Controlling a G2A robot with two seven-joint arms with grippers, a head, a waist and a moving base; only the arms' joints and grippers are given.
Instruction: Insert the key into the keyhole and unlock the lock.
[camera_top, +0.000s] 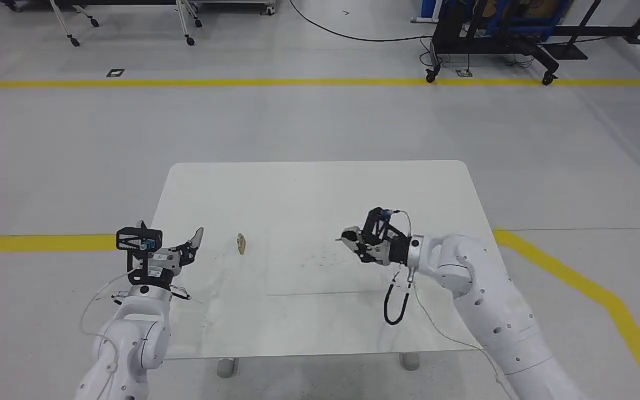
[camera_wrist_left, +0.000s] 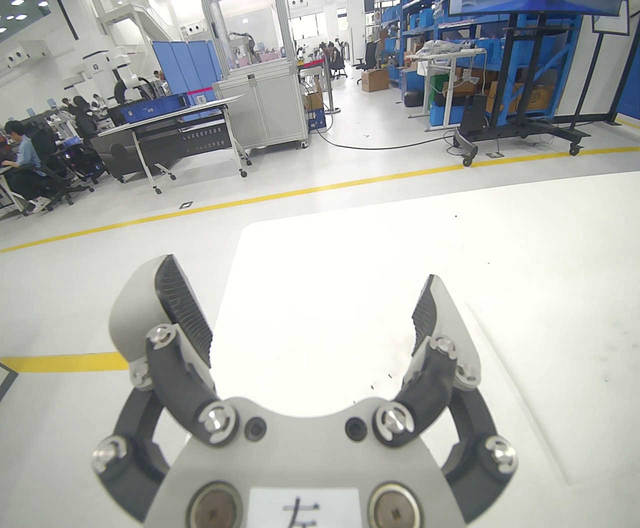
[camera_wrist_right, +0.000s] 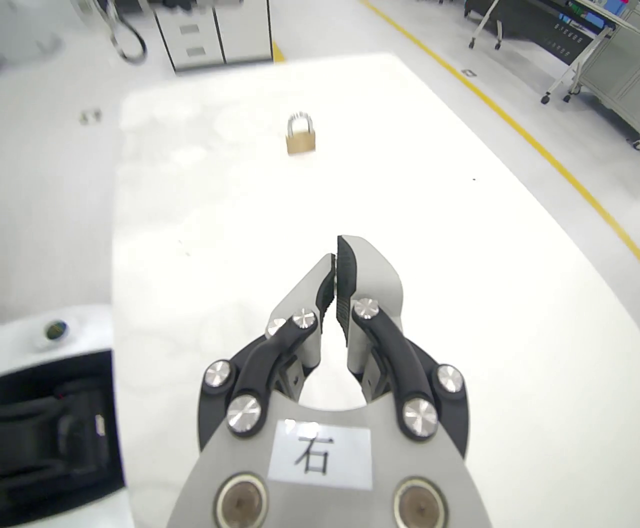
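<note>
A small brass padlock (camera_top: 241, 243) with a silver shackle lies on the white table (camera_top: 310, 190), left of the middle. In the right wrist view the padlock (camera_wrist_right: 300, 136) sits well ahead of my right gripper (camera_wrist_right: 336, 250), which is shut with its pads pressed together; I can make out no key between them. From above, the right gripper (camera_top: 347, 238) hovers right of the table's middle, pointing toward the padlock. My left gripper (camera_wrist_left: 310, 310) is open with nothing between its fingers. It sits at the table's left edge (camera_top: 195, 240), close to the padlock.
A black cable (camera_top: 395, 300) hangs in a loop from the right arm. Yellow floor tape (camera_top: 300, 83) runs beyond the table's far edge. Carts and desks stand far off on the floor.
</note>
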